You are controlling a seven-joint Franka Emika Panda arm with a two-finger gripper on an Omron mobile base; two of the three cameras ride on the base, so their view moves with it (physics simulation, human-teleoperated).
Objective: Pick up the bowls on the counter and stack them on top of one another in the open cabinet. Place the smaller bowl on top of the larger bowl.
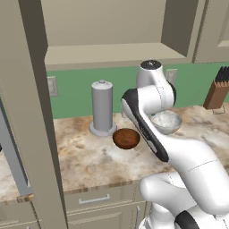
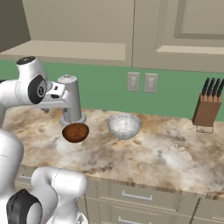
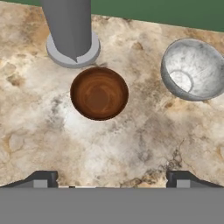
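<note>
we see the glossy brown bowl [image 3: 99,93] sitting upright on the mottled stone counter [image 3: 131,144], just in front of the tall grey canister [image 3: 70,30] and close to its base. the pale whitish-grey bowl [image 3: 193,69] rests on the same counter, a little apart from the brown one. our gripper [image 3: 112,179] hovers above the counter with its two fingertips [image 3: 41,178] spread wide, holding nothing. the open cabinet [image 1: 112,51] hangs above. a knife block [image 2: 206,109] stands on the counter, well apart.
</note>
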